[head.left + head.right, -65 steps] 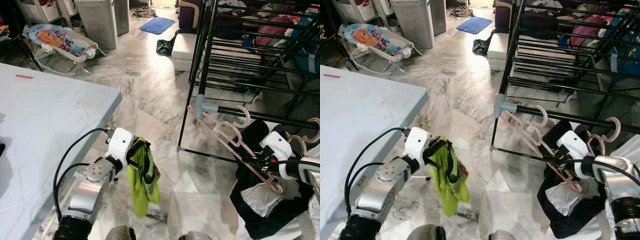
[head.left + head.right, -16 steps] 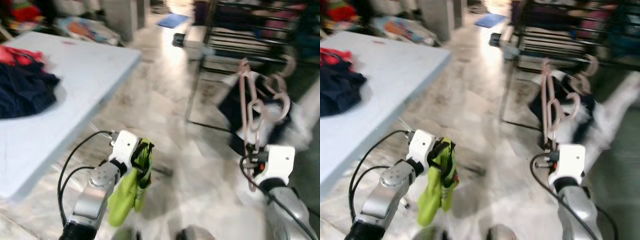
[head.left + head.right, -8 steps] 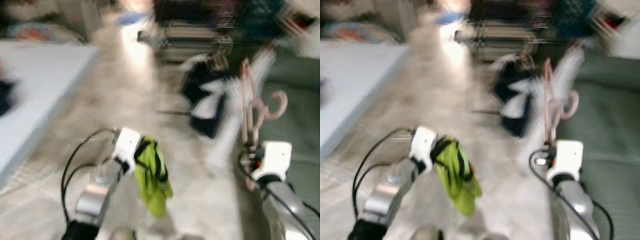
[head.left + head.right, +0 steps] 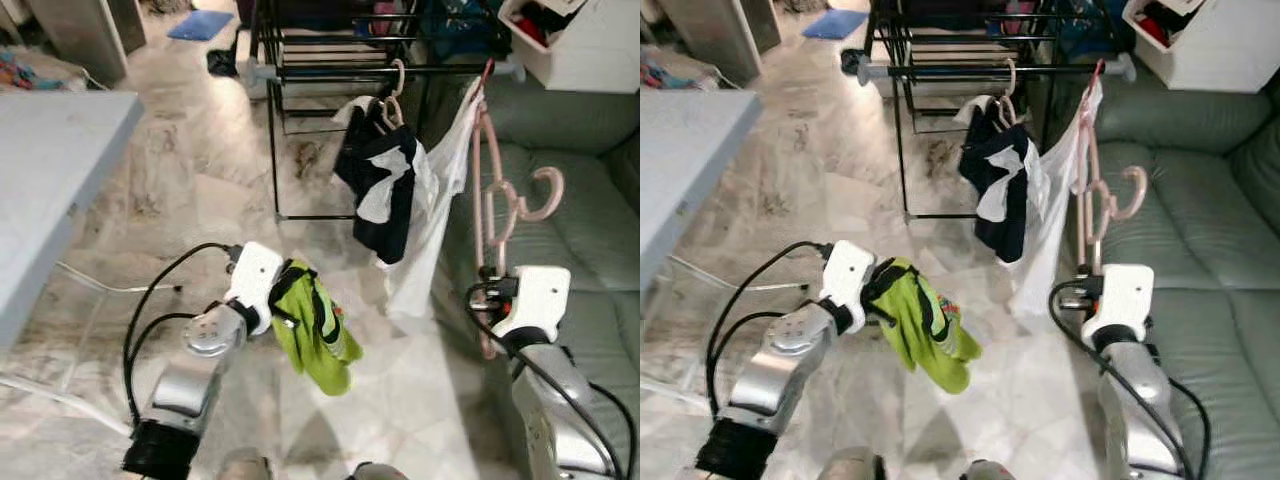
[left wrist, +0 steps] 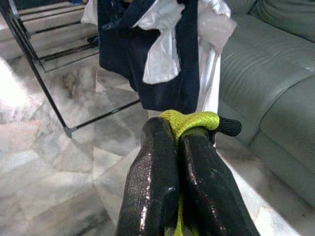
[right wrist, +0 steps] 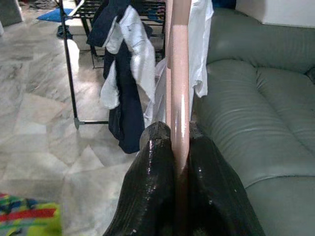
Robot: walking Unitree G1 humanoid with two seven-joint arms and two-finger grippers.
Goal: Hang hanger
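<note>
My right gripper (image 4: 488,302) is shut on the lower end of a pink plastic hanger (image 4: 487,190), which stands upright above it with its hook to the right. The right wrist view shows the pink hanger stem (image 6: 179,73) clamped between the black fingers (image 6: 157,162). Held low at the front, my left gripper (image 4: 283,300) is shut on a lime green garment (image 4: 315,335) that hangs down from it. Ahead stands a black drying rack (image 4: 275,120) with a top rail (image 4: 330,72). A navy and white garment (image 4: 385,190) hangs from that rail on a hanger.
A white garment (image 4: 440,210) hangs at the rail's right end. A grey-green sofa (image 4: 590,230) runs along the right. The pale table's corner (image 4: 50,170) is at the left, with its white metal legs on the marble floor. A white cabinet (image 4: 590,40) stands at the back right.
The camera has swung right and the blur has cleared: the rack and sofa are now ahead, the table is at the left edge. Both grippers keep their holds.
</note>
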